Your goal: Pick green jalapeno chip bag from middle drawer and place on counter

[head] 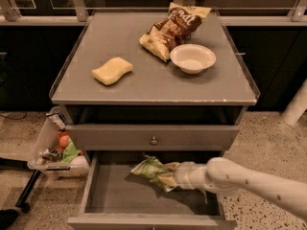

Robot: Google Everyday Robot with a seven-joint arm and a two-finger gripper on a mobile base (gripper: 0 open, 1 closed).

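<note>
On the counter (144, 87) the yellow sponge (112, 71) sits left. The brown-and-yellow chip bag (170, 30) & white bowl (193, 57) sit right-rear, w/ bare grey between them & the sponge. Below, the middle drawer (103, 195) is pulled out. The green jalapeno chip bag (149, 168) hangs just above its floor, pinched at its right end by the gripper (168, 177), w/ the arm (249, 178) reaching in from the right. We'd draw it outward first, clear of the knobbed drawer front (153, 137) & counter lip, then raise it. Foil's slippery, so firm pinch, and set down front-centre.
</note>
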